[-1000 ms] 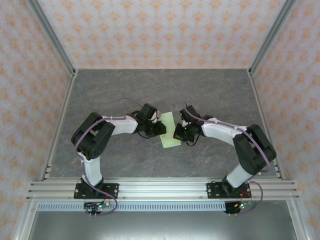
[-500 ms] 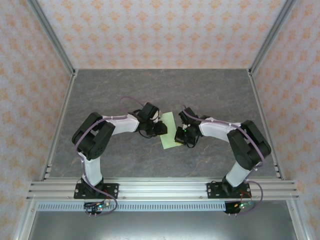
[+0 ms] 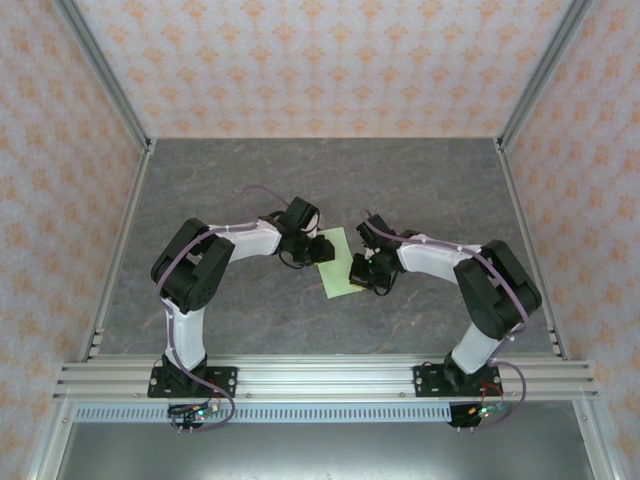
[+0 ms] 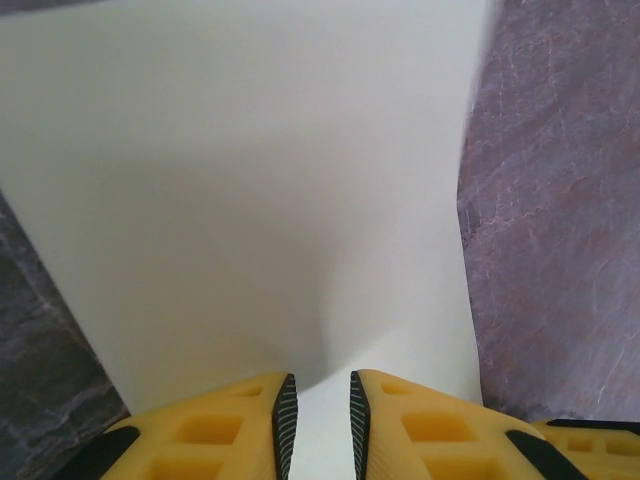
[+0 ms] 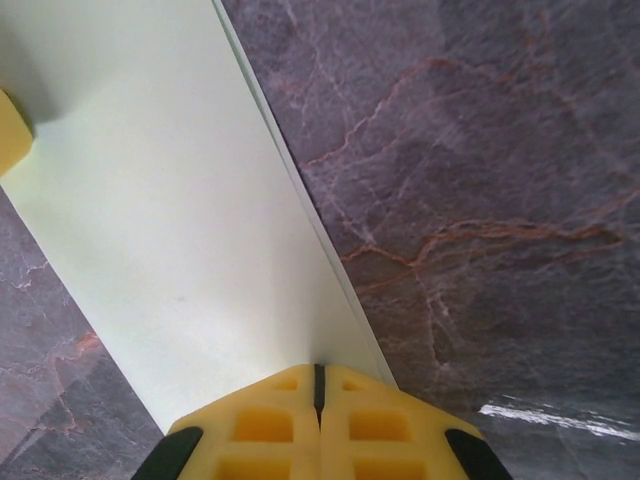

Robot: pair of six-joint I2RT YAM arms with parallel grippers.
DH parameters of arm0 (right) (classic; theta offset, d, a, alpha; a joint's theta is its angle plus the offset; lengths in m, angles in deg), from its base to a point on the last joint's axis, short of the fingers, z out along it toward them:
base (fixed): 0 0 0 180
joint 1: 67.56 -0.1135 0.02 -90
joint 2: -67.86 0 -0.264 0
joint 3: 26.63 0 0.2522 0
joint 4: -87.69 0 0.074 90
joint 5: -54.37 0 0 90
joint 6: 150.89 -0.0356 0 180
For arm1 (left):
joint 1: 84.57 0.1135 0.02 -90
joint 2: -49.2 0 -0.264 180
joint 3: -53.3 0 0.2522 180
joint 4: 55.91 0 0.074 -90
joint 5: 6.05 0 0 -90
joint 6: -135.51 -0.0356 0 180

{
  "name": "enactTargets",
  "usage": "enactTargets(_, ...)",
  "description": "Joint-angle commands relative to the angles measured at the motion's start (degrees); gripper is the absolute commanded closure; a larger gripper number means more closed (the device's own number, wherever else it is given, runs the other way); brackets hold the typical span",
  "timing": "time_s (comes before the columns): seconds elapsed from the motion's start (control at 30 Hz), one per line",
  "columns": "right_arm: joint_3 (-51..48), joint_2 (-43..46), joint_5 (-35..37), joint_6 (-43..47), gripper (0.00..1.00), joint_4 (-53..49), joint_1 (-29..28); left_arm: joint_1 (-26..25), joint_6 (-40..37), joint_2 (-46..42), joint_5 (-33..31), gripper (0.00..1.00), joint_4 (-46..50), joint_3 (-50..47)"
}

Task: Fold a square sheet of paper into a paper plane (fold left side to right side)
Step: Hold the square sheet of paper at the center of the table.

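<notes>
**Fold left to right: matching the edges.** A grey marbled tabletop (image 3: 420, 190) lies inside walls (image 3: 320, 60) papered in an orange motif.

The left fingers (image 4: 230, 425) stand narrowly parted. The pale sheet's face shows through the slot between them, and it lies beneath them rather than clamped. The right fingers (image 5: 270, 425) are pressed together at the sheet's right edge. It cannot be told whether they pinch the paper or merely pin it down.

The square sheet of paper (image 3: 338, 262) lies doubled into a strip at mid-tabletop, its long axis running from about 11 to 5 o'clock. From above, the left fingers sit at its 10 o'clock side and the right fingers at its 4 o'clock side. In the right wrist view, two layered edges run side by side with a slight offset.

Judged from this, the half-fold is laid over but probably not creased. To do it well:

- Hold the matched edges still with the right fingers.
- Correct the offset before pressing.
- Sweep the left fingers flat along the folded side.
</notes>
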Motion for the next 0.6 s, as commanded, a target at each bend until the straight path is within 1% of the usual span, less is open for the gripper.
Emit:
enactTargets(0.0, 1.2, 2.0, 3.8, 1.0, 0.95, -2.0, -0.1, -0.1, -1.6, 1.2, -1.2, 0.75, 2.5, 1.0)
enactTargets(0.13, 3.3, 5.0, 5.4, 2.0, 0.93, -2.9, -0.1, 0.0, -1.5, 1.2, -1.2, 0.76, 2.0, 0.1)
enactTargets(0.23, 4.0, 5.5, 4.6, 2.3, 0.92, -2.7, -0.1, 0.0, -1.4, 1.1, -1.2, 0.76, 1.8, -0.4)
enactTargets(0.43, 2.9, 3.6, 0.6, 1.0, 0.91, 0.4, -0.2, 0.0, -1.2, 0.8, -1.3, 0.76, 1.4, -0.8)
enactTargets(0.57, 2.3, 1.9, 1.6, 1.0, 0.91, 0.4, -0.2, -0.1, -1.2, 0.7, -1.3, 0.76, 1.4, -0.8)
